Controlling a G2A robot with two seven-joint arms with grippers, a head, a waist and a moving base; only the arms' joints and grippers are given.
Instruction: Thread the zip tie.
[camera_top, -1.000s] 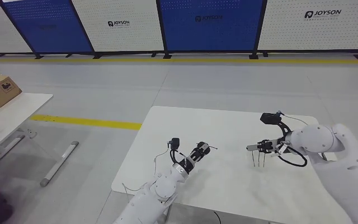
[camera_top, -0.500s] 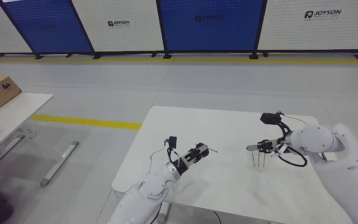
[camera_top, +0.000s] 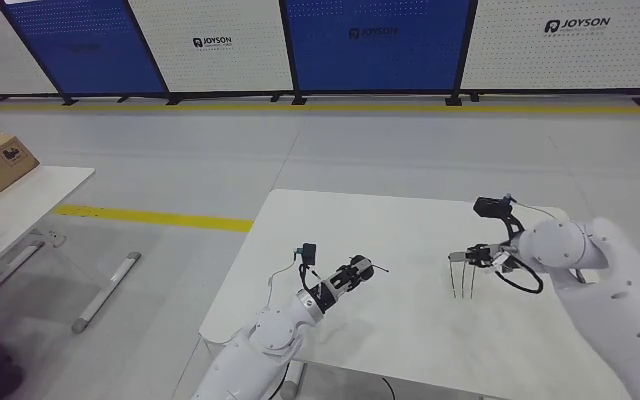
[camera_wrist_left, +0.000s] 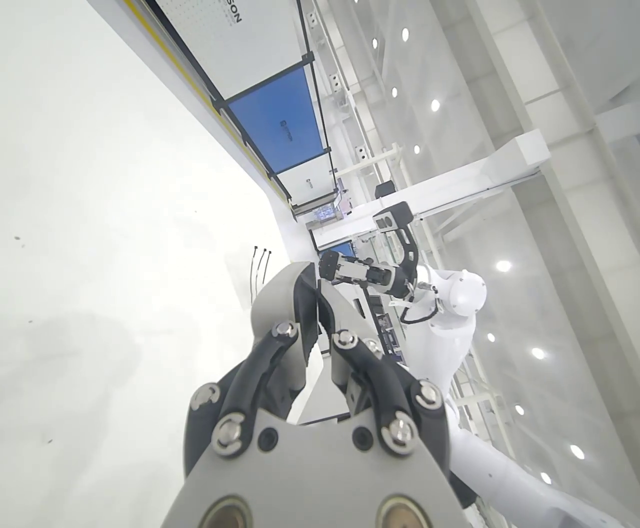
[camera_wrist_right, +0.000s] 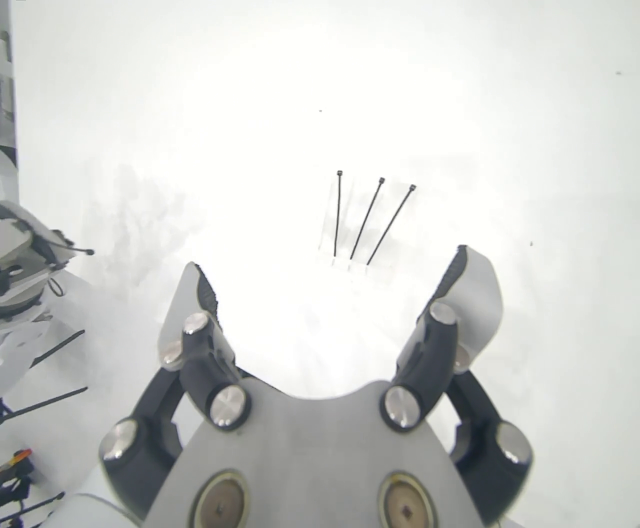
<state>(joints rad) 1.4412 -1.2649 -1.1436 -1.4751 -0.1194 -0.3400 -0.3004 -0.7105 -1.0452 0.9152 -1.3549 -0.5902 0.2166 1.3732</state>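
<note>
Right of centre in the top view, the right gripper (camera_top: 461, 257) hangs with its fingers spread wide and nothing between them. Three black zip ties (camera_top: 462, 283) lie side by side on the white table (camera_top: 400, 330) just below it in the frame, their strips running down the picture. Its own wrist view shows the ties (camera_wrist_right: 369, 222) just beyond the fingertips, slightly fanned, heads at the far ends.

At lower centre, well apart, the left gripper (camera_top: 360, 268) is pinched tight on what looks like another zip tie (camera_top: 379, 266), with a short length poking out toward the other gripper.

The likely trouble is that the ties lie flat and close together. A descending pinch could catch two at once, or skid off a thin strip and scatter the row. The held tie is slim and could twist between the pads, spoiling the line-up of tail and head.
</note>
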